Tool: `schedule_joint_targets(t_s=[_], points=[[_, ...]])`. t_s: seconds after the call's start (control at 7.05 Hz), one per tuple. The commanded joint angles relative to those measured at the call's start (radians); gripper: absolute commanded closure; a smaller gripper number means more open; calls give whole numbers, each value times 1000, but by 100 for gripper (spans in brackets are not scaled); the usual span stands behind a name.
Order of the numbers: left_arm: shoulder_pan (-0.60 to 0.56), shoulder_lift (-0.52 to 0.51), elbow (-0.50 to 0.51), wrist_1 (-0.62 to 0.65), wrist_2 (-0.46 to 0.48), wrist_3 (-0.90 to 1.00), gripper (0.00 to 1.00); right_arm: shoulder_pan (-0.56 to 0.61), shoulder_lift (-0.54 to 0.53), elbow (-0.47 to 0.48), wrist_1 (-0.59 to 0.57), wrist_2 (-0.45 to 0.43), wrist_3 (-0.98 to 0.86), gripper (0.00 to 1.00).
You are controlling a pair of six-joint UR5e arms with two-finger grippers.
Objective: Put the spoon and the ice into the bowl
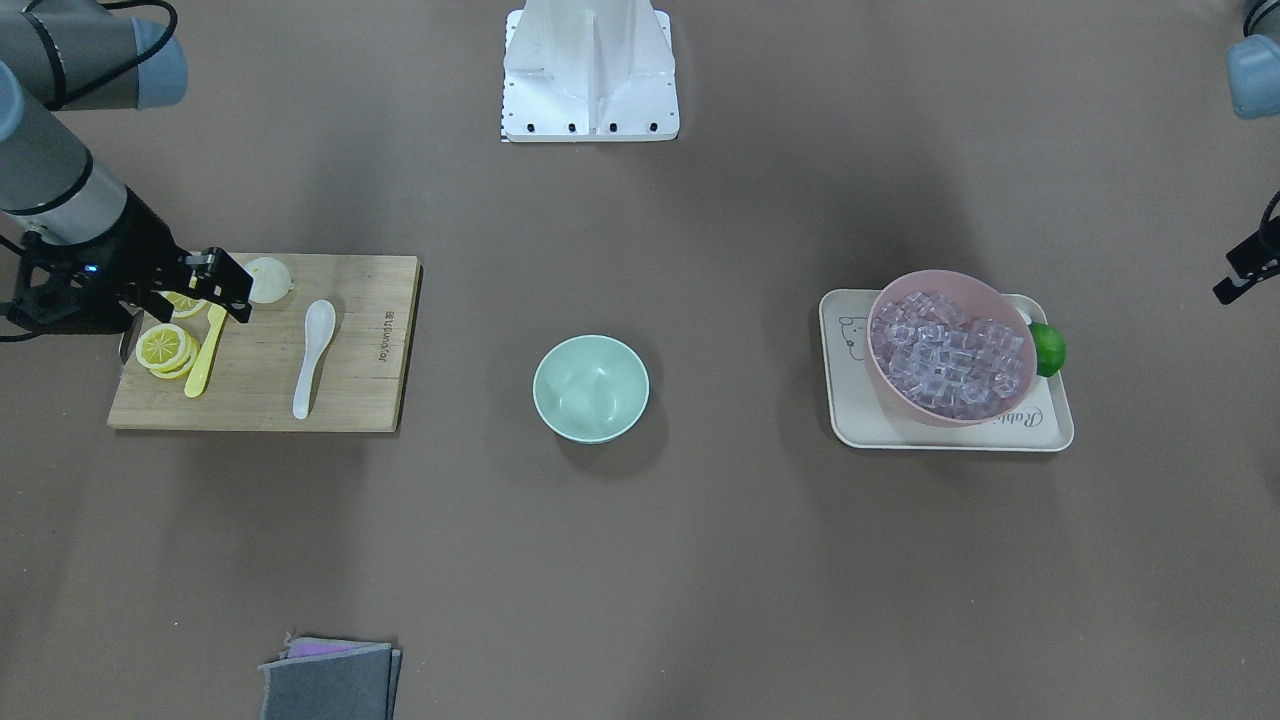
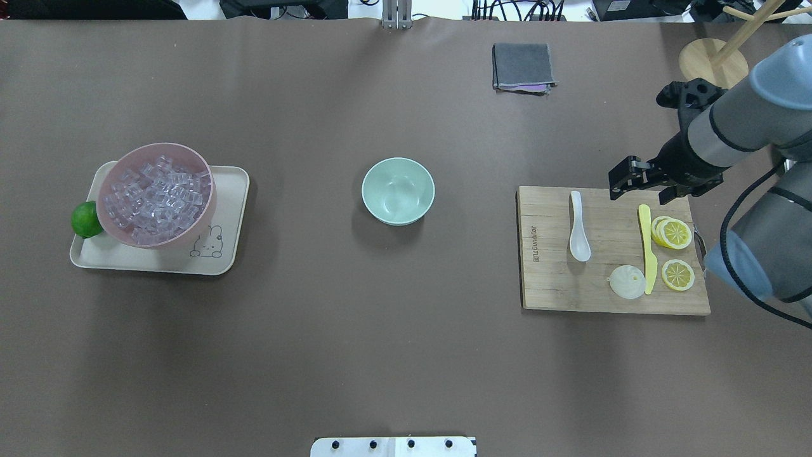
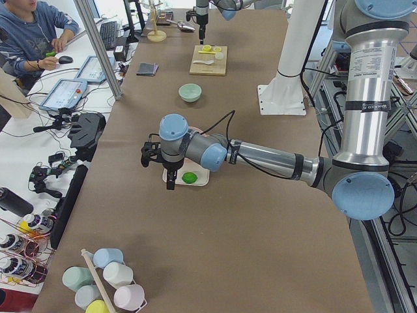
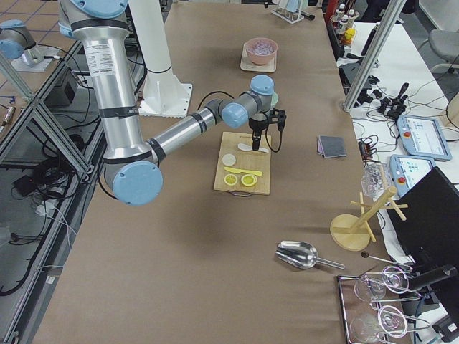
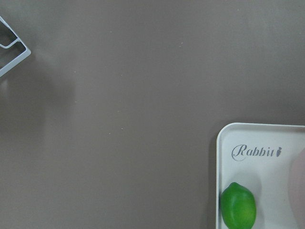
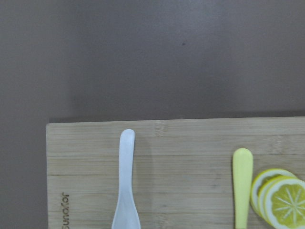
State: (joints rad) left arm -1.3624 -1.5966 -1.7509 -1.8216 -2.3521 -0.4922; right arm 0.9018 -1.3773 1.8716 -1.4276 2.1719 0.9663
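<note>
The white spoon (image 2: 578, 228) lies on the wooden cutting board (image 2: 552, 285), its handle pointing to the far edge; it also shows in the right wrist view (image 6: 125, 191). The mint-green bowl (image 2: 398, 190) stands empty mid-table. Many clear ice cubes (image 2: 155, 197) fill the pink bowl (image 2: 166, 241) on the cream tray (image 2: 222, 190). My right gripper (image 2: 622, 183) hovers over the board's far edge, beside the spoon handle, and is open and empty. My left gripper (image 1: 1225, 292) hangs beyond the tray's lime end; I cannot tell whether it is open.
A yellow plastic knife (image 2: 647, 247), lemon slices (image 2: 675, 233) and a white round piece (image 2: 627, 281) share the board. A lime (image 2: 85, 219) lies on the tray beside the pink bowl. A folded grey cloth (image 2: 521, 66) lies at the far side.
</note>
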Motion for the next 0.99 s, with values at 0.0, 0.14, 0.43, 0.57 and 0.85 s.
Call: schedule_joint_targets(t_s=[0.0, 0.14, 0.43, 0.57, 0.85], points=[[45, -29, -8, 2, 5, -103, 2, -95, 15, -83, 119, -76, 92, 13], [45, -31, -19, 2, 5, -105, 2, -122, 30, -109, 119, -98, 92, 13], [45, -34, -22, 2, 7, -106, 2, -146, 49, -152, 122, -122, 91, 17], [45, -32, -22, 2, 7, -106, 2, -146, 72, -182, 140, -123, 92, 18], [45, -31, -22, 1, 7, -105, 2, -146, 72, -187, 150, -123, 100, 31]])
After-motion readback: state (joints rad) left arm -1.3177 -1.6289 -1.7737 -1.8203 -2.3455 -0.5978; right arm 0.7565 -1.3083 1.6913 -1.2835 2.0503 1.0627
